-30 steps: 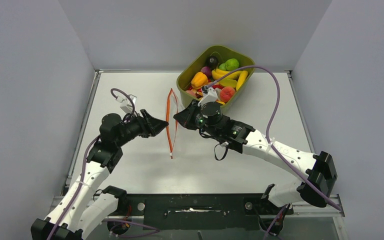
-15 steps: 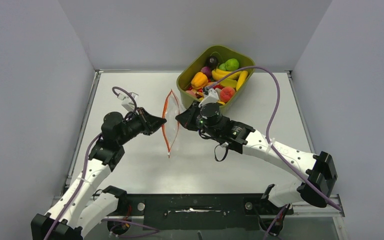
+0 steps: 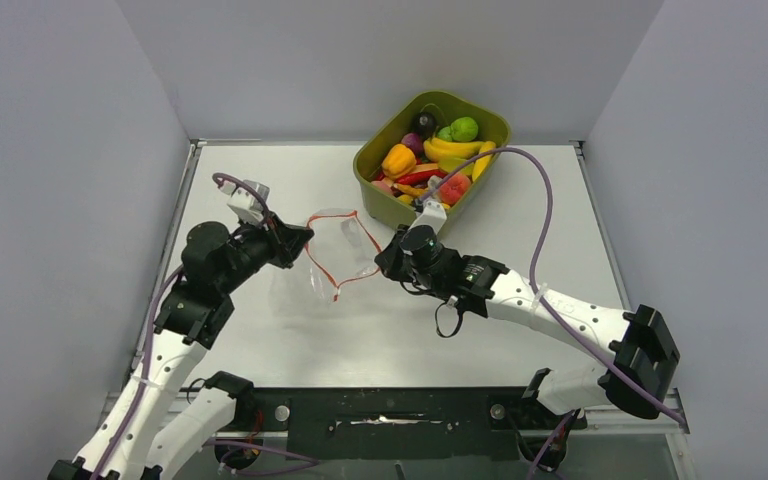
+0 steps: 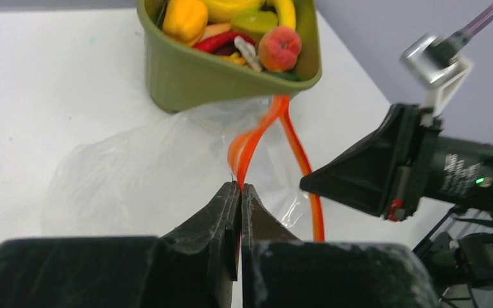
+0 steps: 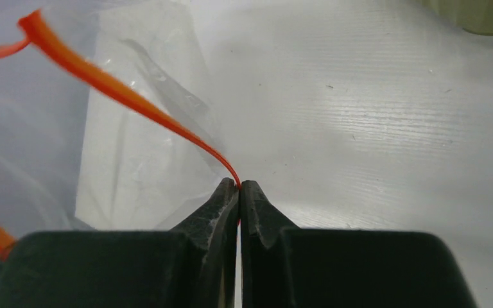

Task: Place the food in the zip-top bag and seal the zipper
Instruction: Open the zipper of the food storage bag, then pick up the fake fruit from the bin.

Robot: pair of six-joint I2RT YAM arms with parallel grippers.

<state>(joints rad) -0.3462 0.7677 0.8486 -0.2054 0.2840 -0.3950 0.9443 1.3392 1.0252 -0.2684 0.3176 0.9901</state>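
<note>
The clear zip-top bag (image 3: 328, 262) hangs between my two grippers above the table, its mouth pulled apart into a wide loop. Its orange-red zipper (image 3: 332, 228) rims that loop. My left gripper (image 3: 303, 237) is shut on the zipper's left lip (image 4: 249, 149), and my right gripper (image 3: 382, 262) is shut on the right lip (image 5: 128, 97). The bag film (image 4: 141, 173) sags below the left jaws. The food (image 3: 440, 160) lies heaped in the olive-green tub: yellow bananas (image 3: 452, 147), a green lime (image 3: 464, 128), an orange pepper (image 3: 397, 159) and a peach (image 4: 279, 49).
The olive-green tub (image 3: 374, 190) stands at the back, just behind the bag and close to the right wrist. White walls close in the table on three sides. A purple cable (image 3: 545, 215) arcs over the right arm.
The left gripper has shut on the zipper's left lip and drawn back to the left. The right gripper moved right and nearer. The bag mouth went from a narrow slit to a wide loop.
</note>
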